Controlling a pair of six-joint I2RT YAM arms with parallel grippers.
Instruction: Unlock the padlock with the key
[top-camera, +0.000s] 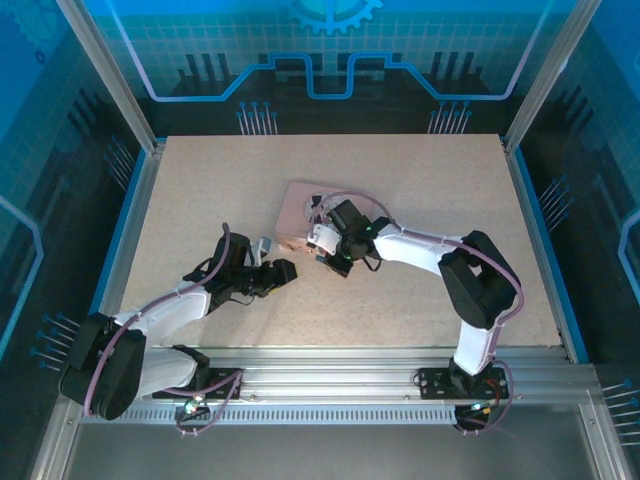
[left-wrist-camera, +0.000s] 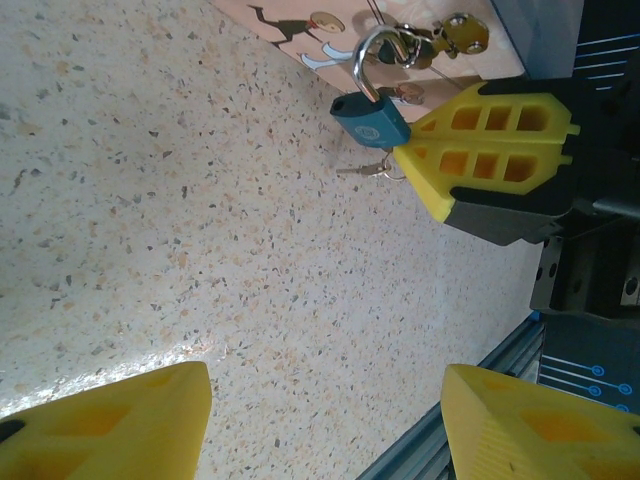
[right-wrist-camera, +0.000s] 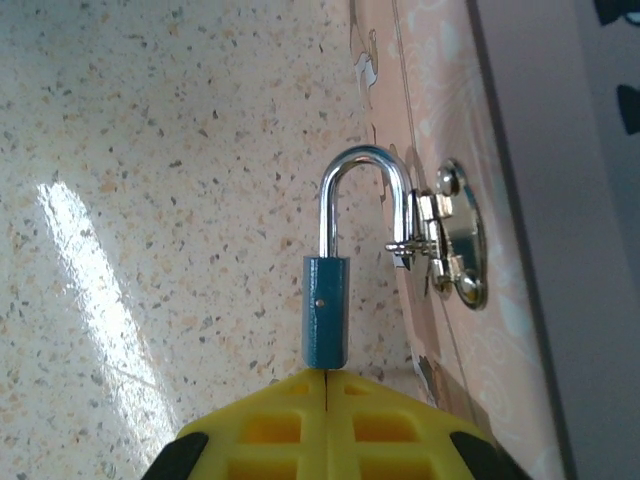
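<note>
Enclosed robot test cell, probably a laboratory, speckled tabletop (top-camera: 200, 190), aluminium frame posts (top-camera: 107, 75), blue circuit-patterned wall panels (top-camera: 420, 40).

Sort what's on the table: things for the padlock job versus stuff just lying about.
For the job:
padlock
key
right gripper, at the padlock's base
left gripper, open

Lying about:
pink tin, though the padlock's shackle hooks through its clasp
</note>
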